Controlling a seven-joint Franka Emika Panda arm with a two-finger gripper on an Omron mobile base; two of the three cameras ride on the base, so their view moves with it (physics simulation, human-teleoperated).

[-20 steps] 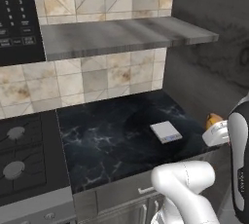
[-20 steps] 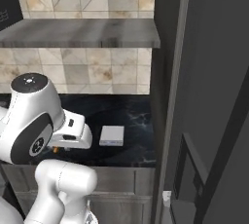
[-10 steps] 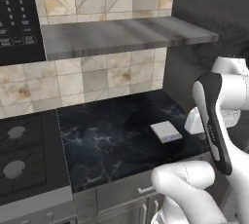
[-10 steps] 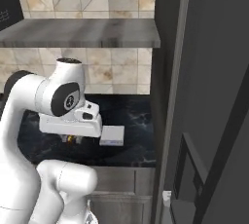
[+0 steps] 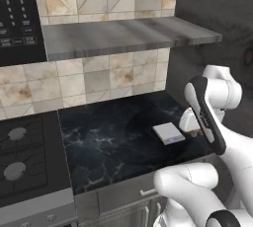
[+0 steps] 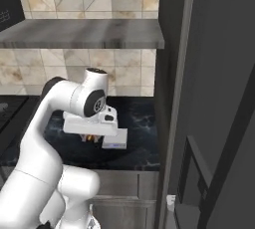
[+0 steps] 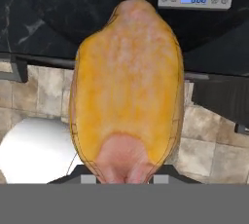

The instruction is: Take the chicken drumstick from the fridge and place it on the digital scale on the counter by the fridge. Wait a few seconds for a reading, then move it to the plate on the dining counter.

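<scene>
Drumstick [image 7: 127, 86] sits clamped in the claw [image 7: 124, 177], golden-orange w/ pinkish end nearest the fingers, held in the air over the front edge of the black marble counter [image 5: 113, 147]. Digital scale [image 5: 169, 132] lies flat on counter near its right end, nothing on it; display reads zeros in hand view. In right base view, claw hangs just left of the scale, fridge [image 6: 209, 98] at right.

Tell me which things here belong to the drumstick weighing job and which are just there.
Part of the job: chicken drumstick held in the pincer; digital scale; counter; fridge.

Just there: stove burners; shelf; tiled backsplash.
</scene>
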